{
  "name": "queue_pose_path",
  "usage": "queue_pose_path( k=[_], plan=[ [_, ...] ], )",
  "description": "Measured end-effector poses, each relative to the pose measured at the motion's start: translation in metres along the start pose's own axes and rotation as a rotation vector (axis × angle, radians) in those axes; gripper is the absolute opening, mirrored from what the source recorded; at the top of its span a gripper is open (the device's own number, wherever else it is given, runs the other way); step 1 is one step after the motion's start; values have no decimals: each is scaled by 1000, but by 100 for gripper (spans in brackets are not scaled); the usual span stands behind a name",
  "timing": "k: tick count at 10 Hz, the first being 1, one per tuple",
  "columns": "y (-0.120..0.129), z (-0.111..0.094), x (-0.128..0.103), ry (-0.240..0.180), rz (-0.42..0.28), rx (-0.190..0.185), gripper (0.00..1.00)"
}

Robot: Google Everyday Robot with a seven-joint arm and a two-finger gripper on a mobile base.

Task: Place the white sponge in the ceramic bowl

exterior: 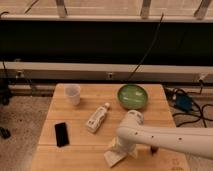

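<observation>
On the wooden table (165, 112) stand a cup (72, 94) near the back left corner and the ceramic bowl (133, 96) back right. A bottle (97, 118) lies in the middle and a black phone (61, 134) by the left edge. The white sponge (113, 157) lies at the front edge, under the gripper (121, 149), whose jaws are wide.

Cup (73, 93), bottle (97, 118), phone (61, 134) — wooden table (165, 116)
</observation>
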Motion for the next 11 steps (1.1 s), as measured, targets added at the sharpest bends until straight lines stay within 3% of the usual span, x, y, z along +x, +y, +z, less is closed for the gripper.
queue_pose_path(
  k=[3,7,11],
  plan=[
    [2,2,0,-4,4,2,57],
    [6,5,0,-6,12,5,53],
    [10,2,4,2,29,14,14]
  ],
)
